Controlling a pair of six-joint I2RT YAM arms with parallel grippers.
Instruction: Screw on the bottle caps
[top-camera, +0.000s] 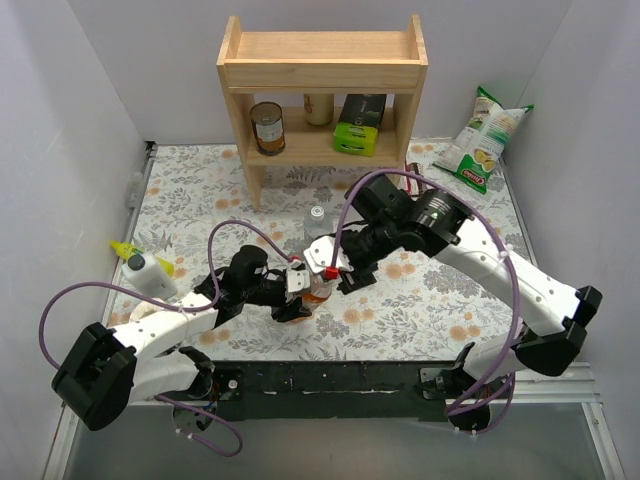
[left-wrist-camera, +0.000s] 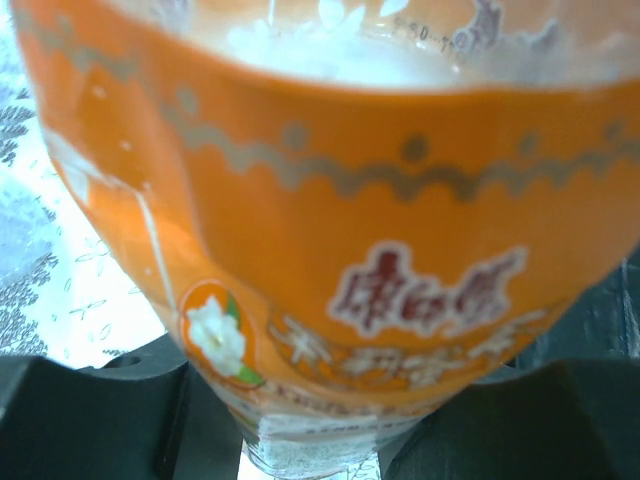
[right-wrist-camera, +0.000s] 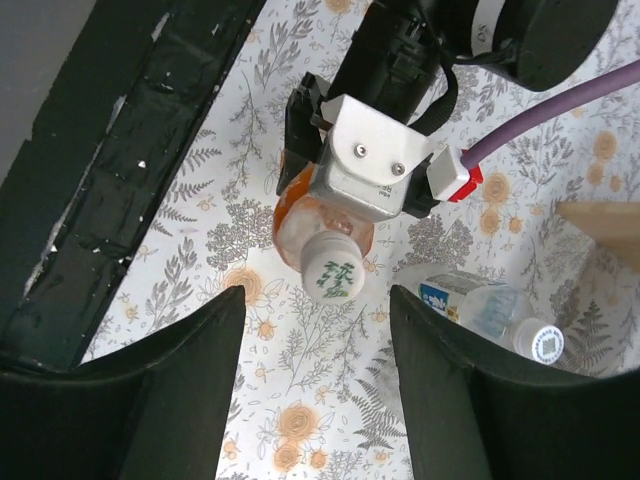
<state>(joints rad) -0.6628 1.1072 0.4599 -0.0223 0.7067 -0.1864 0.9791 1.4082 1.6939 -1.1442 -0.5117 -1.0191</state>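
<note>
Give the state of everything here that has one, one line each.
left claw, shut on the orange bottle
orange bottle, white cap on its neck
right claw, open, holding nothing
labelled clear bottle, capped, not held

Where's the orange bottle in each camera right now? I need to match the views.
Top external: the orange bottle sits just below the picture's centre.
Left wrist: it fills the frame.
Right wrist: upper centre, white cap toward the camera.
Shared landmark: the floral tablecloth.
</note>
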